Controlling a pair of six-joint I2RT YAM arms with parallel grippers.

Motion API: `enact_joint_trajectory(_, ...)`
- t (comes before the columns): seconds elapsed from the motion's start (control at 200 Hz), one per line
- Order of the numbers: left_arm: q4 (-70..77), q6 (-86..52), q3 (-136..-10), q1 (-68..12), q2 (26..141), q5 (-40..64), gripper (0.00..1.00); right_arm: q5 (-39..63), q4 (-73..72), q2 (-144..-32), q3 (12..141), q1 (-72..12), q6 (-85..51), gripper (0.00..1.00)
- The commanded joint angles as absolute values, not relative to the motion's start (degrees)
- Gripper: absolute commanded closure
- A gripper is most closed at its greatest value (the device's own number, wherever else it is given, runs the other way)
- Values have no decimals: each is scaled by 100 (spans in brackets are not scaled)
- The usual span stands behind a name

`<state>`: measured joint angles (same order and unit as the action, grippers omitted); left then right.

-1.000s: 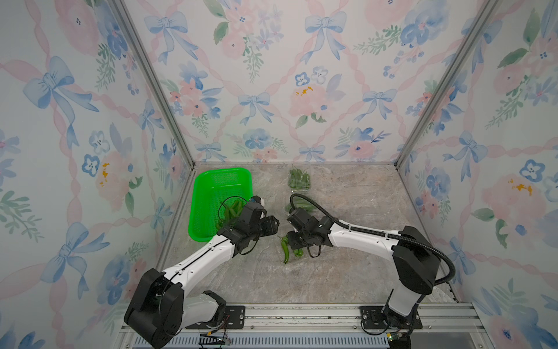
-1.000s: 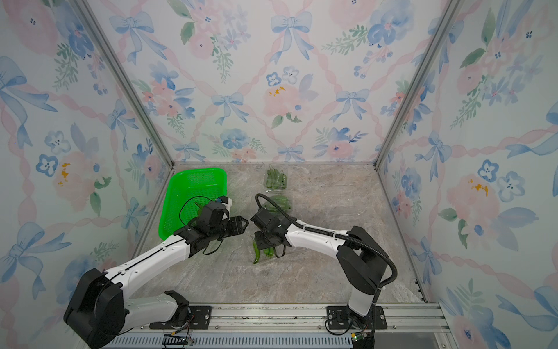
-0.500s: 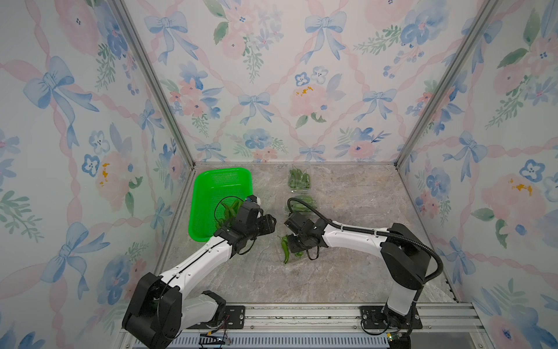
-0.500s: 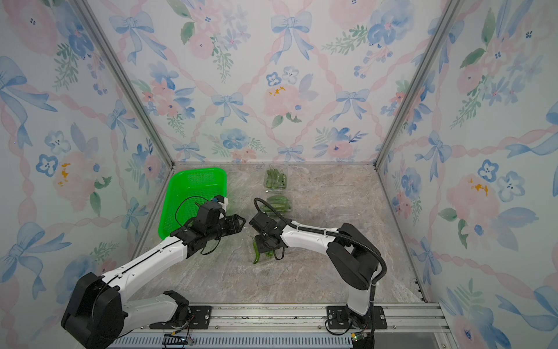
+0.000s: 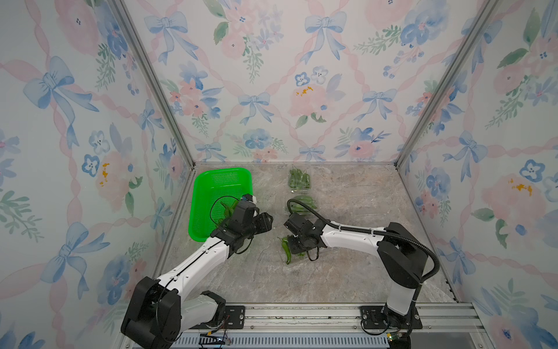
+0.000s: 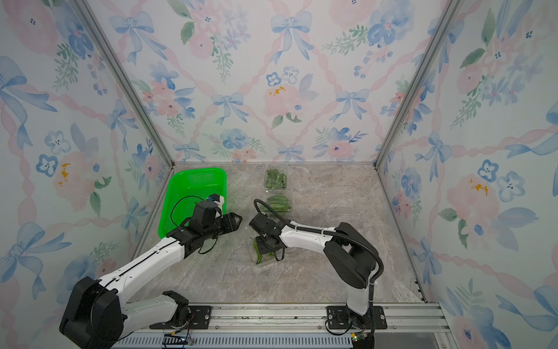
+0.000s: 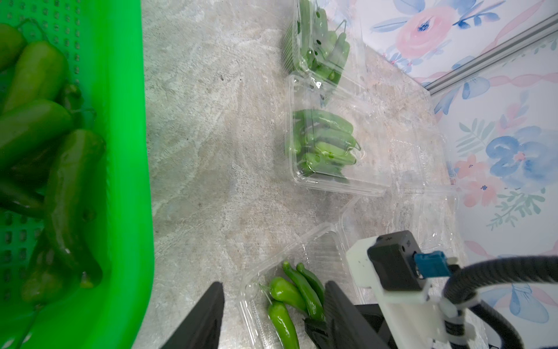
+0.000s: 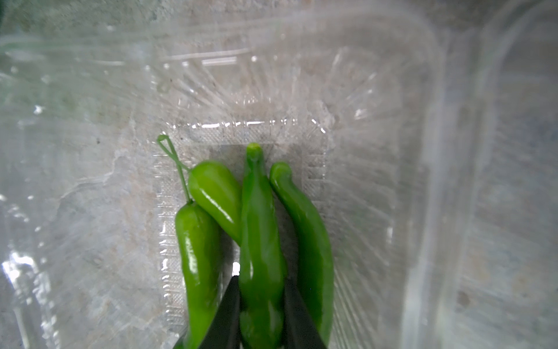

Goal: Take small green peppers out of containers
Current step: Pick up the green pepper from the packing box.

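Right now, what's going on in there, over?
Left gripper open, empty. Right gripper shut on pepper inside open clear container. Three more peppers lie alongside.

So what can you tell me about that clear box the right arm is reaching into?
It is a shallow box of thin, clear plastic with ribbed walls and a finely textured floor. It lies open on the marbled tabletop. Four glossy green peppers lie side by side at one end of it, and the rest of the floor is bare. The right hand reaches in, its fingers pressed against either side of one long pepper.
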<state>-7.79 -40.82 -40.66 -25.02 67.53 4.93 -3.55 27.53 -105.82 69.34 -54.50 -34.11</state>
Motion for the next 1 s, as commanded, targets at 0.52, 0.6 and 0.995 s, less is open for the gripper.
enact_joint_trajectory(0.52, -862, -3845, -4011, -1321, 5720, 1099, 44, -52, 2797, -9520, 7730, -5529, -3071, 82)
enact_joint_trajectory(0.6, -977, -3788, -4110, -1047, 5689, 1236, 43, 35, 2747, -9608, 8063, -5534, -2975, 82)
enact_joint_trajectory(0.995, -1068, -3921, -3964, 818, 4900, 2230, 43, 988, 2799, -11292, 11018, -5494, -2437, 82)
